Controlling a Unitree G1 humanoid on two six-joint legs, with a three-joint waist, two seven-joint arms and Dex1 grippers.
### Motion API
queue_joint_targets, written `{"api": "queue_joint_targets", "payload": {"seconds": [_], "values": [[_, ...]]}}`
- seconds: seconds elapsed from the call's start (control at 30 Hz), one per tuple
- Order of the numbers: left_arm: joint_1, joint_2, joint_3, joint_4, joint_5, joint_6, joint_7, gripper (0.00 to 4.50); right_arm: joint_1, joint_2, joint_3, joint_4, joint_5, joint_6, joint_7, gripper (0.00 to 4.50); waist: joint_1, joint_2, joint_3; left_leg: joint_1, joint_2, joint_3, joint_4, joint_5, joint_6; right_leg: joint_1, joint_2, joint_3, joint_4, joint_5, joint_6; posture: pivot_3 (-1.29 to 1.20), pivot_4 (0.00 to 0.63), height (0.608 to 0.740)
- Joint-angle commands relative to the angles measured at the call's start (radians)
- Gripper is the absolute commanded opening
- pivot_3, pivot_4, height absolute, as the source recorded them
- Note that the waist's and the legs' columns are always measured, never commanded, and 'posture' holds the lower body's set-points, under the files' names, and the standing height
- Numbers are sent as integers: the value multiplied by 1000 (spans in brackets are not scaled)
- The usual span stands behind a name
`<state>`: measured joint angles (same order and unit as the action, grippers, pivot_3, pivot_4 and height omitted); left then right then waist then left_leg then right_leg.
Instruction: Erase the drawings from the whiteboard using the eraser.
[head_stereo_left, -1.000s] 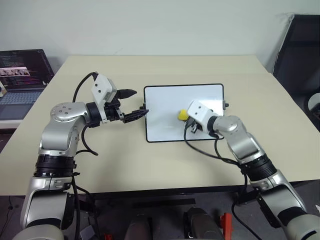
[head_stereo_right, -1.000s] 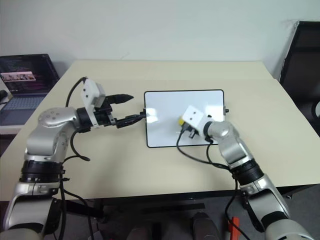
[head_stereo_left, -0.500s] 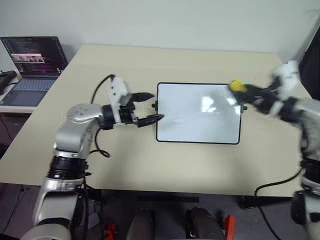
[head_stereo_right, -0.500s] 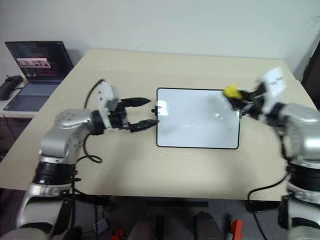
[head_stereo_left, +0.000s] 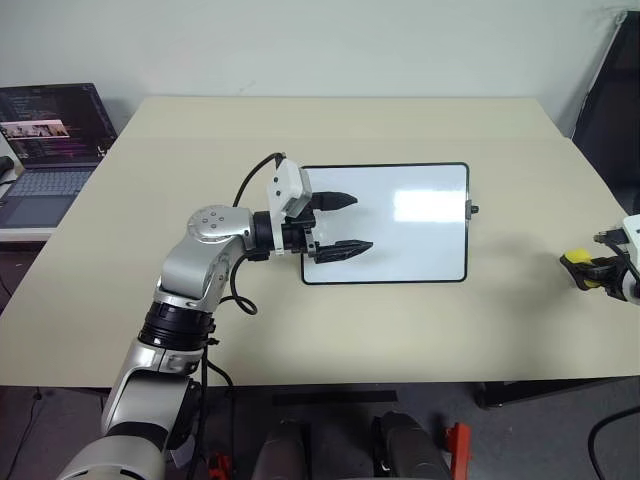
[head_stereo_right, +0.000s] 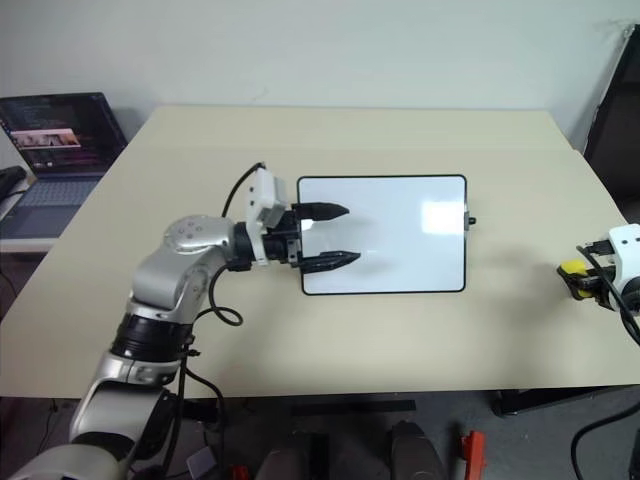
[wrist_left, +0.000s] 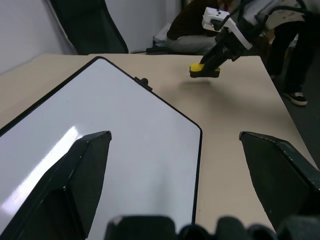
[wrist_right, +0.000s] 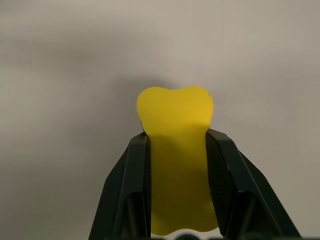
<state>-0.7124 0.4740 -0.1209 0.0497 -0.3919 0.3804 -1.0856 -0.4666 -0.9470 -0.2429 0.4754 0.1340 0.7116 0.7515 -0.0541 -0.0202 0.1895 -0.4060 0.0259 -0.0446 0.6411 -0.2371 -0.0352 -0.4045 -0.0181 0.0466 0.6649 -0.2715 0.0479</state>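
The whiteboard (head_stereo_left: 420, 245) lies flat in the middle of the table, white with a thin black frame. The drawings are out of view: its glossy face looks plain white with a glare patch. My left gripper (head_stereo_left: 360, 222) is open and points level across the board's left end, both fingers over the board's left part. Far to the right, near the table's right edge, my right gripper (head_stereo_left: 592, 268) is shut on the yellow eraser (head_stereo_left: 577, 262), well clear of the board. The right wrist view shows the eraser (wrist_right: 176, 150) pinched between both black fingers (wrist_right: 132, 185).
An open laptop (head_stereo_left: 45, 135) sits off the table's left side. A dark chair (head_stereo_left: 612, 95) stands beyond the right corner. In the left wrist view a person's legs (wrist_left: 295, 55) stand past the table's right end. The tan table (head_stereo_left: 300, 330) has bare room all around the board.
My right gripper swung off the board and far to the right, carrying the eraser. My left gripper moved right, from beside the board to over its left end. The head camera also shifted.
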Motion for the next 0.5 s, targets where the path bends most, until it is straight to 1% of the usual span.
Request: {"api": "queue_joint_targets", "payload": {"seconds": [0.03,0.07,0.13,0.17,0.23,0.3,0.37,0.43,0.5], "values": [[-1,20,23,-23,-2,-13,-5,4500,-63,-21,30,71,-19,-24,1,1153,0,0,0,0,0,0,0,0,0,0,0,0,0,0,-1,0,150,740],[-1,23,25,-22,-2,-14,-3,4500,-78,-20,37,92,-22,-22,-7,1153,1,0,0,0,0,1,0,0,0,0,0,1,0,2,-3,0,150,740],[6,33,33,-26,-2,-10,4,4500,-120,-8,37,139,-19,-5,-30,1153,3,0,0,-1,0,1,0,0,0,0,0,0,-1,2,-4,0,150,740],[12,40,36,-31,-1,-9,8,4500,-135,-4,40,155,-18,-3,-32,1876,3,0,0,-1,0,1,0,0,0,0,-1,0,-1,2,-4,0,150,740],[20,50,41,-36,-2,-7,14,4500,-153,0,46,170,-17,-1,-34,2388,4,0,0,-1,0,1,0,0,0,-1,-1,0,-1,2,-4,0,150,740],[32,68,64,-40,-6,-3,29,4500,-169,-2,33,153,-5,17,-44,3125,5,0,0,-1,0,1,0,0,0,-1,-1,0,-1,2,-4,0,150,740],[50,98,97,-41,-4,-4,44,4500,-164,-9,-1,74,27,35,-40,3858,5,0,0,-1,0,1,0,0,0,-1,-1,0,-1,2,-4,0,150,740],[65,127,129,-32,-6,-8,53,4500,-146,-7,-42,-30,73,78,-33,4486,2,2,1,-1,0,1,0,0,0,-1,-1,0,0,2,-4,0,150,740],[73,145,168,-12,-15,-11,71,4500,-113,5,-62,-114,91,91,-49,4486,3,2,1,-1,0,0,0,0,0,-1,-1,0,0,2,-4,0,150,740]]}}
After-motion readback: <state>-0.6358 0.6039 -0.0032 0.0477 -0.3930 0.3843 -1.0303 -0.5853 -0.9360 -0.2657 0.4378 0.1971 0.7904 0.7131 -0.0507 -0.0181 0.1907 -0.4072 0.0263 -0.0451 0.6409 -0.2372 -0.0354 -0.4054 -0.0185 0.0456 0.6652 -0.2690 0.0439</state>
